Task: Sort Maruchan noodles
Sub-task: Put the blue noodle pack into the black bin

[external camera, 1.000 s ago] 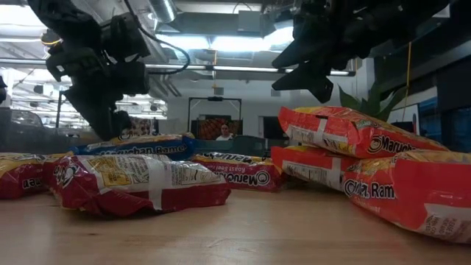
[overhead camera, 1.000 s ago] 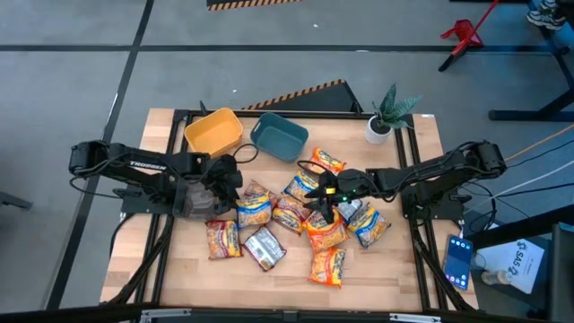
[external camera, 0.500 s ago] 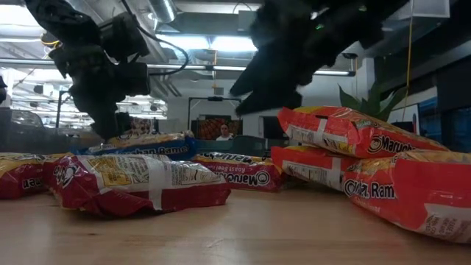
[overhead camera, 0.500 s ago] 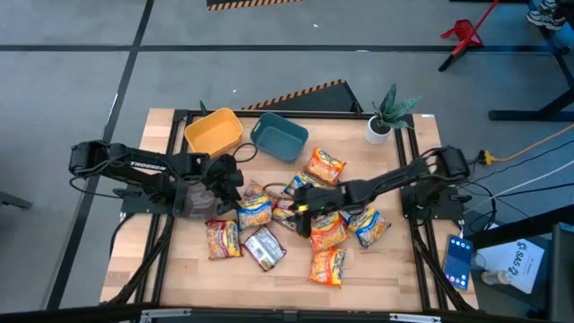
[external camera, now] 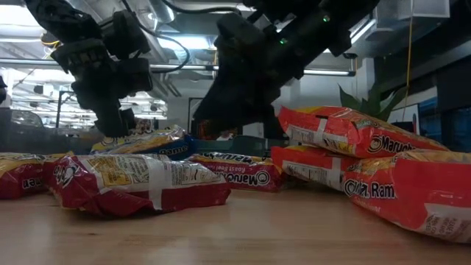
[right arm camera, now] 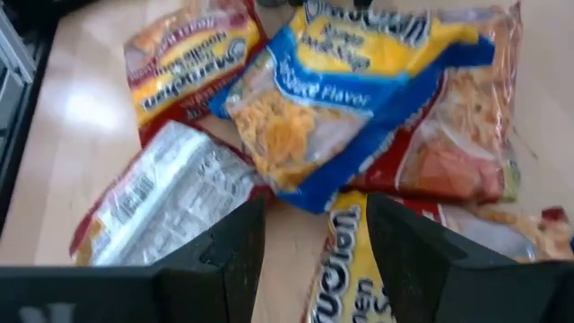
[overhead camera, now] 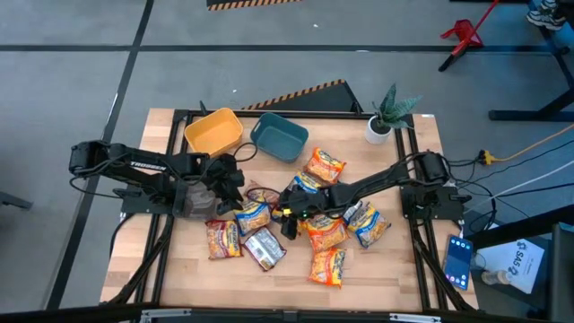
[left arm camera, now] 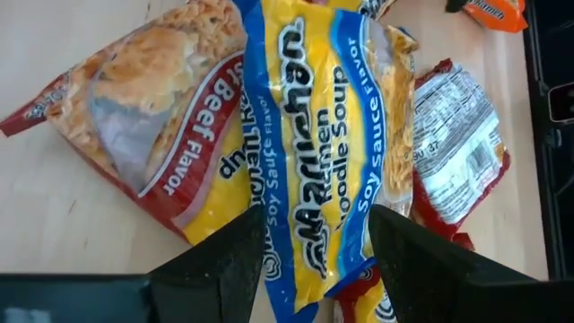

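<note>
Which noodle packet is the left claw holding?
The blue-and-yellow soy sauce packet, pinched at its end by the left gripper; the beef-flavor packets beside it are red.

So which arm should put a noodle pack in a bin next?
Probably left. The left gripper already grips a blue pack, near the bins. The right gripper hovers open, empty.

Noodles (overhead camera: 326,231) heaped before bins (overhead camera: 279,136)
</note>
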Robot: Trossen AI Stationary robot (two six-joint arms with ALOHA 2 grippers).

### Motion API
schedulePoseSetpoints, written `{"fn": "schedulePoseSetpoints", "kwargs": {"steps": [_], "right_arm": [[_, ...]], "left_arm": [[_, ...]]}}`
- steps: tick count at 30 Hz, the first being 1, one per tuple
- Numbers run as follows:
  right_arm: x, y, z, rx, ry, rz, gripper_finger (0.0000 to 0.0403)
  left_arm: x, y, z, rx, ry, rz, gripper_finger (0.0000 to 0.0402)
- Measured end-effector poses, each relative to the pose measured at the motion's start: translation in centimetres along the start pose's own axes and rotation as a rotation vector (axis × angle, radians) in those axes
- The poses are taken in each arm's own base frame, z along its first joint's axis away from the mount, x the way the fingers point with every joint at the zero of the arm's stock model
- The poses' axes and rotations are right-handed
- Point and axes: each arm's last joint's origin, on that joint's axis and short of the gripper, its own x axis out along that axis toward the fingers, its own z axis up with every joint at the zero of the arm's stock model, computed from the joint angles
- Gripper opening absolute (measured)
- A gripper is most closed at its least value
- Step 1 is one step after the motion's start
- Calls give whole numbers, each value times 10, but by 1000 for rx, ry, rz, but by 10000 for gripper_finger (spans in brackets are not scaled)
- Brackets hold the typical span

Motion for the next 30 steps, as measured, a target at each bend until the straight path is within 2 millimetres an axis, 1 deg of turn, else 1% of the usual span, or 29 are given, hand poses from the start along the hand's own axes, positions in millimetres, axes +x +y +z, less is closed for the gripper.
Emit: {"fn": "schedulePoseSetpoints", "kwargs": {"steps": [3,5,7,13,16,20,23,27,30], "right_arm": [[1,-1,-1,-4,3,-8,182],[7,-1,-3,-5,-6,-2,182],[10,-4,-8,-6,21,-16,182],[17,-5,-13,3,32,-11,182],[17,-4,-11,-1,6,2,182],[17,-2,-6,-13,-47,16,182],[17,-1,-3,-42,-83,5,182],[17,-4,-2,-43,-85,-7,182],[17,-6,-7,-28,-32,-22,182]], "left_arm": [[5,3,-4,-10,25,14,198],[9,7,-9,-28,59,30,198],[13,9,-9,-32,68,32,198],[20,10,-4,-20,39,-15,199],[23,10,-5,-28,54,-45,199],[26,9,-4,-95,67,-114,199],[27,8,0,-107,43,-164,199],[26,6,6,-97,-10,-186,199],[26,5,7,-88,-24,-195,199]]}}
